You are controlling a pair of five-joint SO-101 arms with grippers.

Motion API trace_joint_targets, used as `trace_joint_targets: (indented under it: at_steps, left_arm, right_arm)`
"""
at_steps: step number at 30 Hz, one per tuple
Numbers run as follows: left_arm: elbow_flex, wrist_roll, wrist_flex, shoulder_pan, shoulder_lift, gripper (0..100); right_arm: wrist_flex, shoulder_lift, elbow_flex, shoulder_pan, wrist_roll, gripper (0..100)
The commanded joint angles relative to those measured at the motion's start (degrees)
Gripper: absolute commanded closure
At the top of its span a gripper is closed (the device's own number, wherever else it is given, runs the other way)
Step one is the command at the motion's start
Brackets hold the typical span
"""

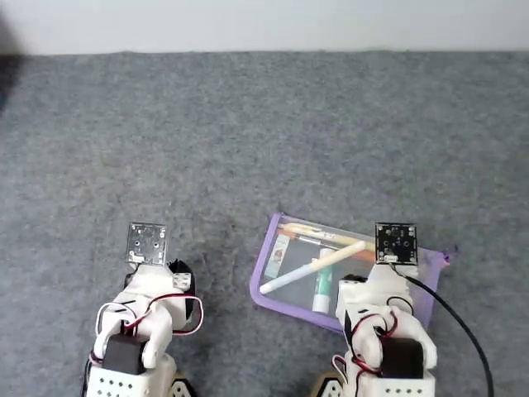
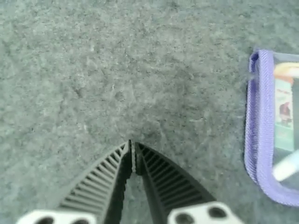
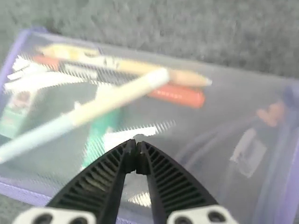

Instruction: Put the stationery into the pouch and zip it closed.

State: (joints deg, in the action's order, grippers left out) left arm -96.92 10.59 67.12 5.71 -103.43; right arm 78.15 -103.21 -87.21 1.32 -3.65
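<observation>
Grey felt tabletop [image 1: 248, 124] w/ purple-edged pouch [image 1: 258, 271] lying partly under the right arm, pens [image 1: 314, 266] inside. Left wrist: left gripper [image 2: 132, 148] clenched, empty, over bare felt, pouch nearby. Right wrist: right gripper [image 3: 136, 150] clenched, empty, tips over pouch's clear face

My left claw [image 2: 132, 145] has grey mat [image 1: 248, 132] ahead and on its outer side, room enough to pass. The pouch [image 1: 261, 266] lies near on its inner side and right beneath my right claw [image 3: 136, 145] — no way straight down there.
</observation>
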Motion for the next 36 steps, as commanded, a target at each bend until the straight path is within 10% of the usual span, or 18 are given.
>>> trace_joint_targets:
  at_steps: [1,36]
  left_arm:
    - [0.5,-0.4,-1.1,-0.1,-0.4,99]
    - [0.5,-0.3,1.2,0.2,-0.5,99]
  right_arm:
    - [-1.4,0.5,-2.7,0.1,0.6,98.8]
    - [-3.9,0.5,-9.3,0.0,0.6,98.8]
